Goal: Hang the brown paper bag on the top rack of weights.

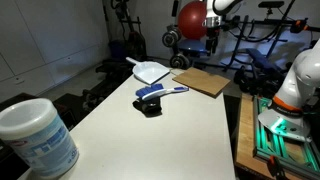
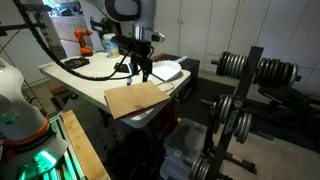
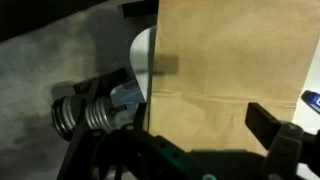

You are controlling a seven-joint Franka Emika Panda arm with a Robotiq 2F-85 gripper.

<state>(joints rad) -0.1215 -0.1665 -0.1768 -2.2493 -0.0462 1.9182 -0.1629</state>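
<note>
Currently approach step: claw [image 2: 144, 70] hovers open, empty, above brown paper bag [image 2: 135, 100], which lies flat at worktop [image 1: 150, 140] edge. Next likely: descend, pinch bag edge, carry to top rack of weights [image 2: 245, 68], well apart.

Brown paper bag [image 2: 135, 100] lies flat (unhung); weight rack [image 2: 243, 95] apart.

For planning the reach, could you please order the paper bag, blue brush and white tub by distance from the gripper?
In an exterior view:
1. paper bag, just below the gripper.
2. blue brush, farther forward.
3. white tub, nearest the camera.
</note>
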